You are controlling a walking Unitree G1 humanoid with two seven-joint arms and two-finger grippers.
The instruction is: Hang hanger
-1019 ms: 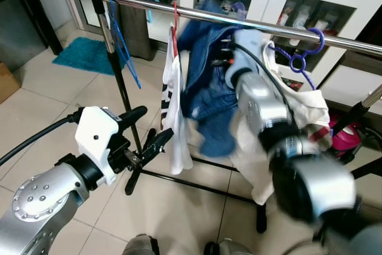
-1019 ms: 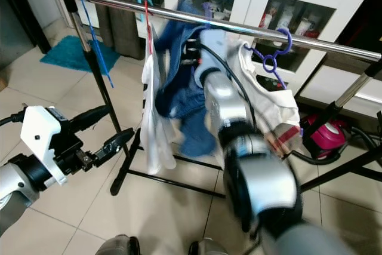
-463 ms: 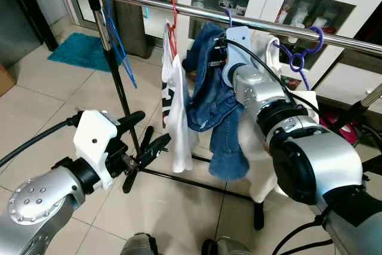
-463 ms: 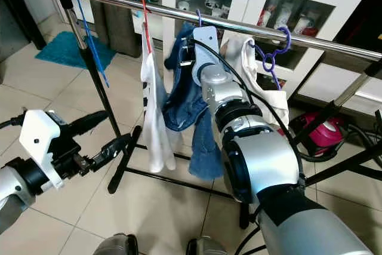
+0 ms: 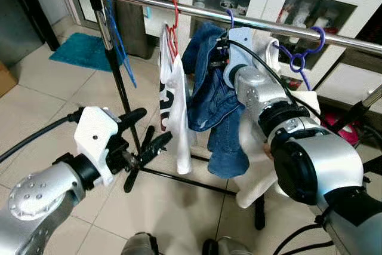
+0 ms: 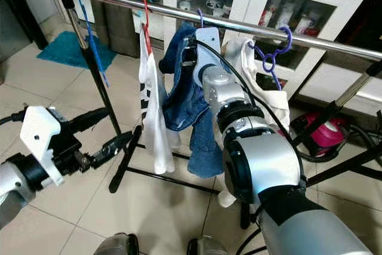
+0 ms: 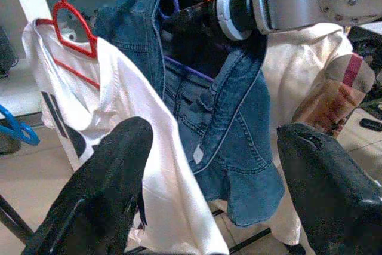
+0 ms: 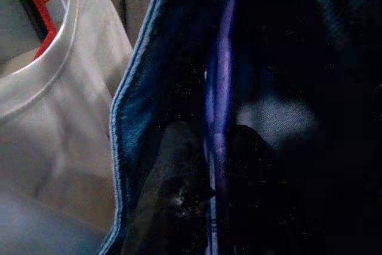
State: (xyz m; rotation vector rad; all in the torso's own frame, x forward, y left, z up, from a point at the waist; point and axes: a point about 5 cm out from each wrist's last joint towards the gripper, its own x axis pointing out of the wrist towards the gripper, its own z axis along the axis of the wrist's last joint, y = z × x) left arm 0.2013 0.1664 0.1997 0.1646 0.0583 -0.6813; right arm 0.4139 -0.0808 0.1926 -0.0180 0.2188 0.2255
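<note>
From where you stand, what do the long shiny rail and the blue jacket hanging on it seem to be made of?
The long shiny rail looks like polished metal: it shows bright mirror-like highlights. The blue jacket looks like denim: a faded blue weave with pale stitched seams, a matte finish.

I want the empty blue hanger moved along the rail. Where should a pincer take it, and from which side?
Grip the blue hanger on its long slanted arm below the rail, coming from the robot's side. That thin bar hangs free beside the rack post, and the open left pincer is nearest, though low.
</note>
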